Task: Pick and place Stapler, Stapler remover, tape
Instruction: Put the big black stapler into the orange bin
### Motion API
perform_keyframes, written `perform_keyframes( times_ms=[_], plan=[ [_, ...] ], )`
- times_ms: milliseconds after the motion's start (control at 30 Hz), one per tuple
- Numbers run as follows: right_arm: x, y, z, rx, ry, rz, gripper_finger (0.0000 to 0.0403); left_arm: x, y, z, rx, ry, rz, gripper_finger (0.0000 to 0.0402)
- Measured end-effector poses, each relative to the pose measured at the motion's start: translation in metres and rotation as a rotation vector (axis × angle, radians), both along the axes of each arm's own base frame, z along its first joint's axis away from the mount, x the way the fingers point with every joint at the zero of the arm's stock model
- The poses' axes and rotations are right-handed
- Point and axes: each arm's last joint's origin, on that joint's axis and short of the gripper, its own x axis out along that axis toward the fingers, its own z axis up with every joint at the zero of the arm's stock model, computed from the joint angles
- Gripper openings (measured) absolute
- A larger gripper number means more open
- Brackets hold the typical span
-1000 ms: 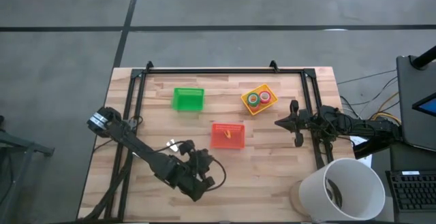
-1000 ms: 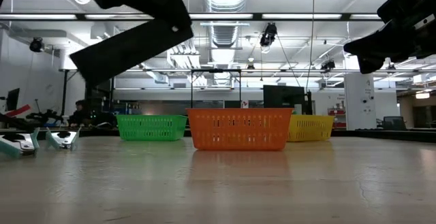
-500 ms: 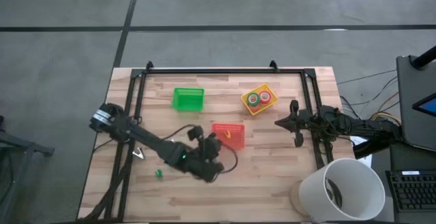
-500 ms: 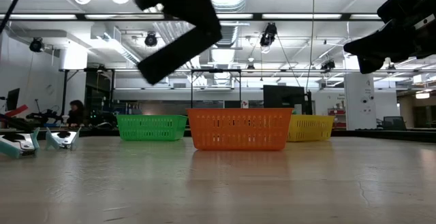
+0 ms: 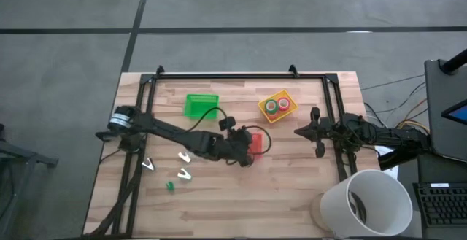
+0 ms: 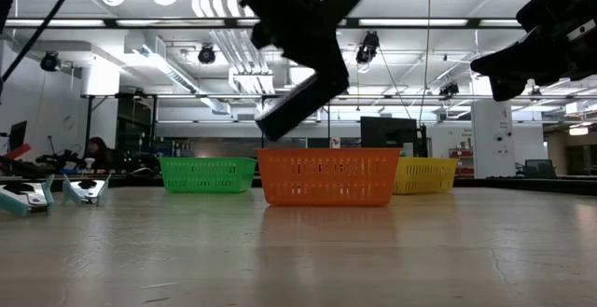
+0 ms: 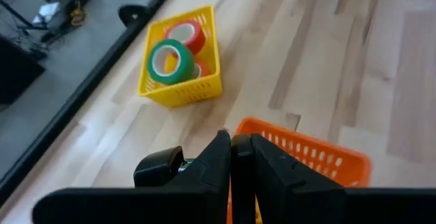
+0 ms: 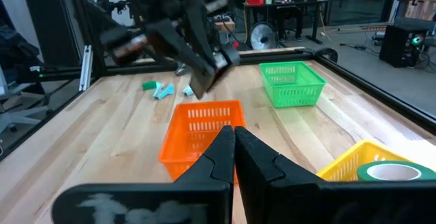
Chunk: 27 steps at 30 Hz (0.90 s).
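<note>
My left gripper [image 5: 244, 151] hangs over the orange basket [image 5: 255, 142], shut on the slim black stapler [image 6: 300, 104]. In the low view the stapler is tilted above the basket's rim [image 6: 326, 155]. The tape rolls, green and red [image 5: 277, 106], lie in the yellow basket [image 7: 178, 67] on the table's far right part. Small pale and teal pieces [image 5: 182, 157] and a tiny green piece [image 5: 170, 187] lie on the wood to the left. My right gripper [image 5: 315, 132] waits shut at the table's right side. My left gripper pinches the stapler between its two fingers [image 7: 219, 157]; a black end [image 7: 158, 167] sticks out beside them. The fingers come from above. The stapler is lifted clear and slants, its lower end [image 6: 270, 128] above the orange basket.
A green basket [image 5: 201, 106] stands at the far left part of the table. A black frame [image 5: 233, 76] runs round the table's far and side edges. A white cup [image 5: 368, 202] stands beyond the near right corner. Bare wood lies along the near edge.
My left gripper has travelled from the table's near edge toward the far right, rising with the stapler until it is over the orange basket. As the arm swung away, the small pale and green pieces on the left came into view.
</note>
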Motion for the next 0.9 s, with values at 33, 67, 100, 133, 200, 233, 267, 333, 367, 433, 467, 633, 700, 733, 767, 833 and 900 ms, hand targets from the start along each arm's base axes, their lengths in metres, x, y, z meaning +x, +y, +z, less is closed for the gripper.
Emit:
perform_keyframes(
  times_ms=[33, 67, 100, 133, 200, 233, 267, 333, 367, 433, 467, 633, 700, 733, 767, 833, 900],
  plan=[
    [0.000, 0.000, 0.000, 0.000, 0.001, 0.001, 0.0008, 0.003, 0.003, -0.004, -0.001, 0.012, -0.007, 0.0048],
    [0.000, 0.000, 0.000, 0.000, 0.001, 0.001, 0.0009, 0.005, 0.006, -0.008, -0.005, 0.029, -0.011, 0.0046],
    [0.000, 0.000, 0.000, 0.000, 0.001, -0.001, 0.0009, 0.007, 0.009, -0.013, -0.013, 0.044, -0.017, 0.0045],
    [0.000, 0.000, 0.000, 0.000, 0.000, 0.001, 0.0009, 0.009, 0.011, -0.016, -0.024, 0.052, -0.026, 0.0044],
    [0.000, 0.000, 0.000, 0.000, 0.001, 0.001, 0.0009, 0.011, 0.012, -0.022, -0.040, 0.070, -0.044, 0.0046],
    [0.000, 0.000, 0.000, 0.000, 0.001, 0.001, 0.0008, 0.013, 0.013, -0.025, -0.050, 0.073, -0.051, 0.0048],
    [0.000, 0.000, 0.000, 0.000, 0.001, 0.001, 0.0008, 0.014, 0.012, -0.026, -0.063, 0.068, -0.065, 0.0052],
    [0.000, 0.000, 0.000, 0.000, 0.003, 0.000, 0.0008, 0.016, 0.012, -0.029, -0.069, 0.084, -0.097, 0.0058],
    [0.000, 0.000, 0.000, 0.000, 0.003, 0.000, 0.0009, 0.016, 0.012, -0.031, -0.064, 0.093, -0.114, 0.0060],
    [0.000, 0.000, 0.000, 0.000, 0.005, 0.001, 0.0009, 0.018, 0.012, -0.033, -0.056, 0.101, -0.127, 0.0061],
    [0.000, 0.000, 0.000, 0.000, 0.005, 0.000, 0.0008, 0.019, 0.012, -0.035, -0.056, 0.096, -0.126, 0.0061],
    [0.000, 0.000, 0.000, 0.000, 0.005, 0.001, 0.0009, 0.021, 0.012, -0.036, -0.081, 0.079, -0.137, 0.0057],
    [0.000, 0.000, 0.000, 0.000, 0.005, 0.001, 0.0008, 0.021, 0.011, -0.036, -0.108, 0.070, -0.121, 0.0059],
    [0.000, 0.000, 0.000, 0.000, 0.005, 0.000, 0.0009, 0.021, 0.011, -0.036, -0.124, 0.062, -0.113, 0.0061],
    [0.000, 0.000, 0.000, 0.000, 0.005, 0.001, 0.0008, 0.021, 0.010, -0.036, -0.132, 0.059, -0.119, 0.0066],
    [0.000, 0.000, 0.000, 0.000, 0.005, 0.001, 0.0009, 0.020, 0.008, -0.034, -0.151, 0.058, -0.146, 0.0081],
    [0.000, 0.000, 0.000, 0.001, 0.005, 0.001, 0.0008, 0.020, 0.007, -0.033, -0.164, 0.052, -0.154, 0.0101]
  ],
)
